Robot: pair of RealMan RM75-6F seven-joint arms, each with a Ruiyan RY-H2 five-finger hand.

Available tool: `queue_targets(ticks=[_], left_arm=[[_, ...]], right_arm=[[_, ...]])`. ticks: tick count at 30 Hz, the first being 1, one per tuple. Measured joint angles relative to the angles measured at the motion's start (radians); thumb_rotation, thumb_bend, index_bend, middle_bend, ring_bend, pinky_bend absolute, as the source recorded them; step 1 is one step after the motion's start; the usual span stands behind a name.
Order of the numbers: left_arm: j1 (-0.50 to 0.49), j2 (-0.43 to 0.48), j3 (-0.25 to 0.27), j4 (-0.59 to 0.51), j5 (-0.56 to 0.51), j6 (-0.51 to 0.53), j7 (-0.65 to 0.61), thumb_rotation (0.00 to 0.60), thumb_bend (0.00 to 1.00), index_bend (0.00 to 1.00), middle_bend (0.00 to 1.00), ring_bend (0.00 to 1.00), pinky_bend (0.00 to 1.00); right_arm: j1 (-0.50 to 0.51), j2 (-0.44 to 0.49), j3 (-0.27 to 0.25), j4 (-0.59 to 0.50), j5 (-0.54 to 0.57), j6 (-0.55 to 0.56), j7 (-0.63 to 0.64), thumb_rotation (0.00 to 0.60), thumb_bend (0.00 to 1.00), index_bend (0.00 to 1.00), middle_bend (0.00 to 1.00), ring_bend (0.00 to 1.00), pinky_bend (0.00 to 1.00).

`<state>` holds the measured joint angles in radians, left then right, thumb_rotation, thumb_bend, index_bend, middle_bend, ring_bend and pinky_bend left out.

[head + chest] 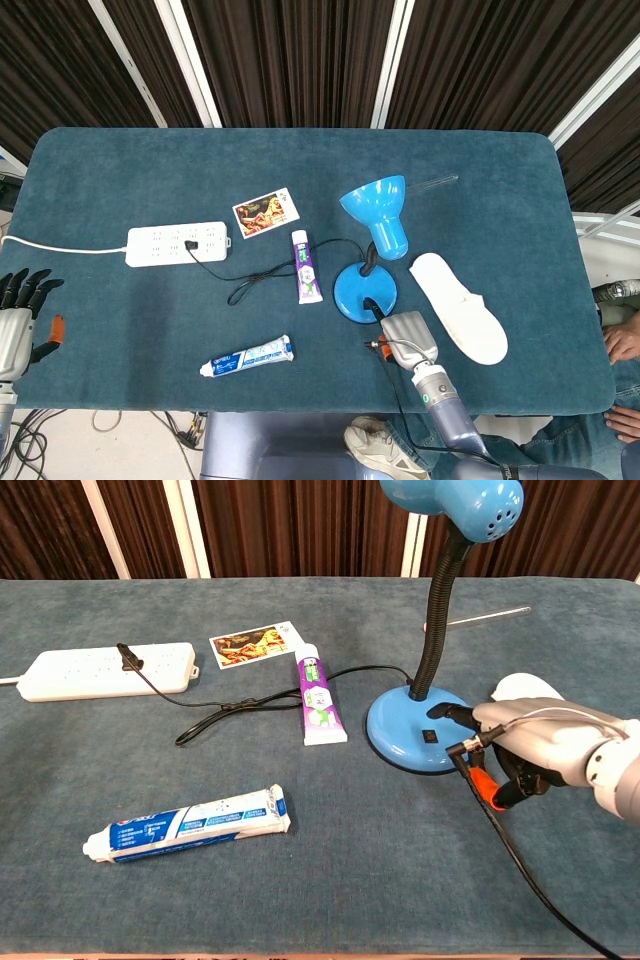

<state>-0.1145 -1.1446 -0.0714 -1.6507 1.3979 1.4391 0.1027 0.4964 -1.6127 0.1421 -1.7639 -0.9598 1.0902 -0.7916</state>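
A blue desk lamp stands mid-table, its round base (352, 290) (400, 730) under a bent black neck and blue shade (378, 210) (450, 500). My right hand (405, 335) (525, 745) lies at the base's near-right edge. One dark fingertip (455, 713) reaches onto the base just beside its small black switch (432, 736); the other fingers are curled in and hold nothing. My left hand (20, 315) hangs off the table's left edge, fingers spread and empty, and shows only in the head view.
A white slipper (460, 305) (520, 687) lies right of the lamp. A purple tube (305, 266) (317, 700), a blue-white toothpaste tube (247, 356) (190, 825), a photo card (267, 212) and a white power strip (178, 243) (105, 670) with the lamp's black cord lie to the left.
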Motion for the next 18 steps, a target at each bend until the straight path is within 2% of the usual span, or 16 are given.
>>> queue_targets(ticks=[18], left_arm=[[-0.001, 0.001, 0.0, -0.002, -0.005, -0.005, 0.001, 0.6, 0.53, 0.21, 0.1, 0.01, 0.0]], right_arm=[[0.031, -0.013, -0.03, 0.025, 0.028, 0.02, 0.019, 0.6, 0.65, 0.01, 0.57, 0.67, 1.0]])
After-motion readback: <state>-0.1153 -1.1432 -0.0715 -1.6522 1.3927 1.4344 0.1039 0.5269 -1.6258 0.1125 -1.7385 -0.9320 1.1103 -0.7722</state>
